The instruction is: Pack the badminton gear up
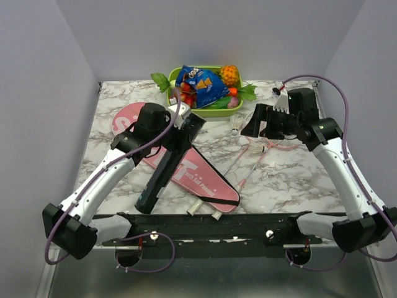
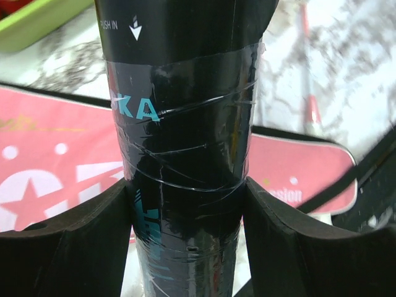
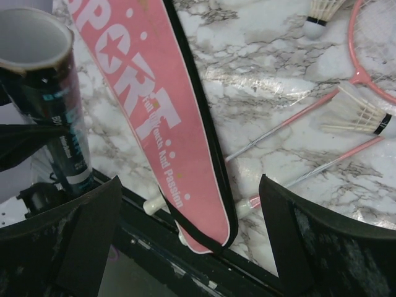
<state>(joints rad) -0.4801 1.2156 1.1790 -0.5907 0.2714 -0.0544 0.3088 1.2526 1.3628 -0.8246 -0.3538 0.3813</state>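
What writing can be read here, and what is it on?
"PUSH IN", with an arrow: tube
"KA", the rest hidden: tube
"SPORT": bag
"Youth And Passion", small: bag
Too blurred to read: the tube's fine print and the snack packet.

The top camera looks down over the whole tabletop (image 1: 298,180) from behind. Left wrist sits tight on the black tube (image 2: 185,154); right wrist, higher, shares tube and pink bag (image 3: 161,124)

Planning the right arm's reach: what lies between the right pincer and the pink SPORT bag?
Top external view: two thin racket shafts and a shuttlecock on the marble, between the right pincer and the bag.
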